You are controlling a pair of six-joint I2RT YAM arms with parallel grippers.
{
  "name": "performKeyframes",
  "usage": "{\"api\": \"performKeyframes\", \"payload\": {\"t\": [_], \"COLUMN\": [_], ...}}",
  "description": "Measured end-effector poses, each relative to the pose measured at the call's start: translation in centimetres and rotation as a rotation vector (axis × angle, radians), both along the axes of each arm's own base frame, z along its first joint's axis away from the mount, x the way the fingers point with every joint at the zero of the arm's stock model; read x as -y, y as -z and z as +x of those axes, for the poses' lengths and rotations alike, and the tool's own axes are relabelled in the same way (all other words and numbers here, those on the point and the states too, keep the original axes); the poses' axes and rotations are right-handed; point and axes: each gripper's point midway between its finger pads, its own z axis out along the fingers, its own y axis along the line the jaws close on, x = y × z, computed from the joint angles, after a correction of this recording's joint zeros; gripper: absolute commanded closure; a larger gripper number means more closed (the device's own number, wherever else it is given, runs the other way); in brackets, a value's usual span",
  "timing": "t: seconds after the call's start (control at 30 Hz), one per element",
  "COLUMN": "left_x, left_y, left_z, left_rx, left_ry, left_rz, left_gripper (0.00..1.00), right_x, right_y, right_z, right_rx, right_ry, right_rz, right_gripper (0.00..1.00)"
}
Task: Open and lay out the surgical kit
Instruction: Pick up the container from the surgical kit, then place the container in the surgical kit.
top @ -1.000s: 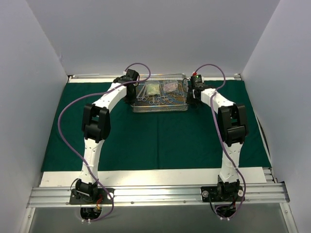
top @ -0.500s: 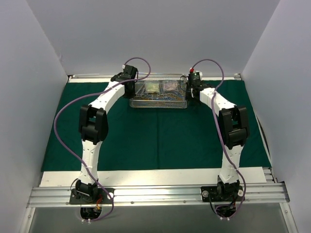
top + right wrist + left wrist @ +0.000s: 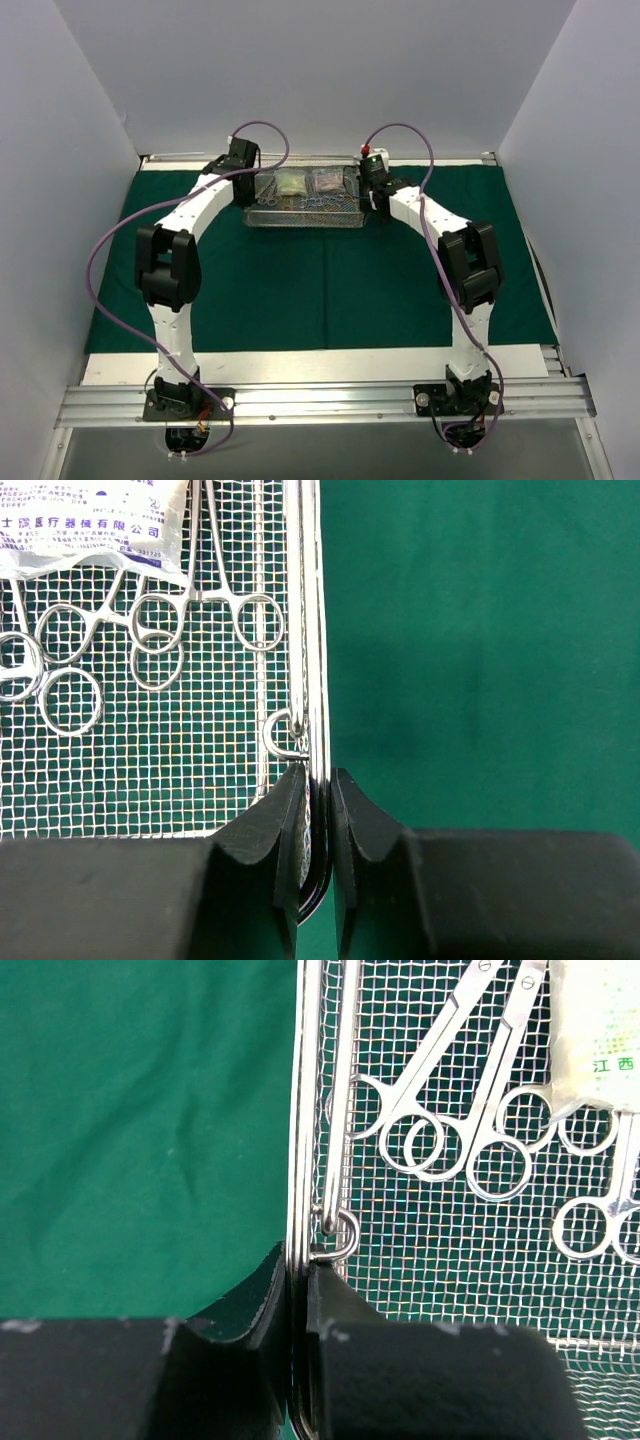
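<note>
Left end effector (image 3: 291, 1265): jaws pinched together on the rim of the left end wall of the wire-mesh tray (image 3: 299, 1110), one finger on the outside over the green cloth (image 3: 140, 1110), the other inside over the mesh. Right end effector (image 3: 318, 780): the same grip mirrored, clamped on the tray's right end wall with the rim wire squeezed between the two black fingers. From the overhead camera, both arms reach forward and bend inward, so the tray (image 3: 305, 222) is held by its two short ends, toward the far side of the cloth (image 3: 320, 290) and slightly left of centre. Whether its base touches the cloth or hangs just above it cannot be told. The cloth lies spread flat over the desk (image 3: 300, 362). Contents: steel ring-handled clamps (image 3: 470, 1125) lie loose on the mesh floor, several with their finger rings overlapping. Two clear pouches (image 3: 308, 182) rest side by side on top of them, the left yellowish, the right pinkish; the one in the right wrist view (image 3: 90, 520) carries printed Chinese text. A small wire loop (image 3: 345, 1235) of the tray's drop handle sits just inside the left grip point, and a matching loop (image 3: 282, 735) sits by the right one.
</note>
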Motion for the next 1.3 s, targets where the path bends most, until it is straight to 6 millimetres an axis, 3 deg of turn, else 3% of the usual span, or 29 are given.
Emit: {"api": "performKeyframes", "payload": {"t": [0.23,0.47,0.67,0.77,0.97,1.1,1.3], "left_x": [-3.5,-10.3,-16.0,-18.8,-22.4,-24.0,-25.4], "left_y": [0.0,-2.0,-3.2,-2.6,-0.6,-0.6,1.0], "left_z": [-2.1,-5.5,-7.6,-8.5,-9.8,-9.0,-8.7], "left_rx": [-0.021,-0.017,0.023,0.020,-0.025,-0.001,-0.025], "left_ry": [-0.045,-0.103,-0.161,-0.188,-0.210,-0.197,-0.194], "left_rz": [-0.005,0.018,0.046,0.064,0.097,0.124,0.133], "left_gripper": [0.98,0.98,0.98,0.98,0.98,0.96,0.91], "right_x": [-3.2,-10.0,-16.1,-18.8,-22.6,-24.2,-25.2], "right_y": [-0.1,-2.1,-3.9,-3.2,1.0,1.4,1.0], "right_z": [-1.2,-3.1,-3.3,-3.5,-4.8,-5.1,-4.8], "right_rx": [0.010,0.071,0.154,0.166,0.133,0.156,0.174], "right_ry": [-0.043,-0.124,-0.180,-0.210,-0.270,-0.285,-0.286], "right_rz": [-0.004,0.017,0.057,0.068,0.049,0.057,0.098], "right_gripper": [1.00,1.00,1.00,1.00,1.00,1.00,1.00]}}
